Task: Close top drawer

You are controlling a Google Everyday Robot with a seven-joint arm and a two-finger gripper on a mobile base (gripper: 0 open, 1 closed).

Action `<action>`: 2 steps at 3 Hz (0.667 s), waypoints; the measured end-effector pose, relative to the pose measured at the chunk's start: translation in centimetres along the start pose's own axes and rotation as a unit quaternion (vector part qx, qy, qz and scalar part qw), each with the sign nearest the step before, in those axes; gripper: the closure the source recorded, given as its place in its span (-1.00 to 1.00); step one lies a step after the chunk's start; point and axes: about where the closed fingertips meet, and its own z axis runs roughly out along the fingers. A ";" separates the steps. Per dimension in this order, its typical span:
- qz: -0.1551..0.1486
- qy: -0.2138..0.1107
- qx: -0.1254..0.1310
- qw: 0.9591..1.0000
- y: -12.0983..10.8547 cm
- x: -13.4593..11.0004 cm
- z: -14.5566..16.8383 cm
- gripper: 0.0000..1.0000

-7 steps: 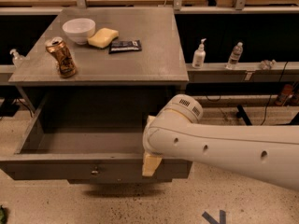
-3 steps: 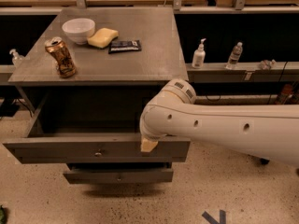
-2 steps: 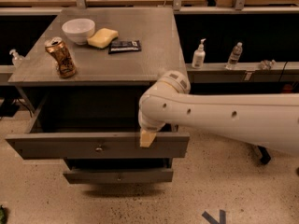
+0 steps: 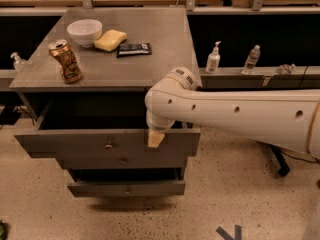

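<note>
The top drawer [image 4: 75, 148] is still partly open, but it sits further into the cabinet [image 4: 165, 44] than it did a moment ago. The dark gap behind its front panel is narrower, and the panel now covers less of the middle drawer [image 4: 122, 162] below it. Its small round knob [image 4: 108, 146] is at the centre of the panel.

The gripper [image 4: 155, 138] has moved in with the drawer and rests against the upper edge of the panel, at about 3 o'clock from the knob. Only a tan tip shows beneath the white arm [image 4: 235, 116], so I cannot tell whether the gripper is spread or closed. The arm reaches in from 3 o'clock and lies closer to the cabinet than before.

The bottom drawer [image 4: 127, 188] also stands a little open, at 6 o'clock from the knob.

The things on the cabinet top have not moved. A can [image 4: 65, 61] stands at 9 o'clock. A white bowl [image 4: 84, 31] is at 11 o'clock, with a yellow sponge [image 4: 110, 40] just beside it. A dark packet [image 4: 133, 49] lies near the middle.
</note>
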 end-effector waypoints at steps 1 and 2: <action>0.010 0.005 0.001 1.000 -1.9 0.0 0.6 -0.42; 0.035 0.004 0.011 0.999 -4.9 0.4 0.5 -0.36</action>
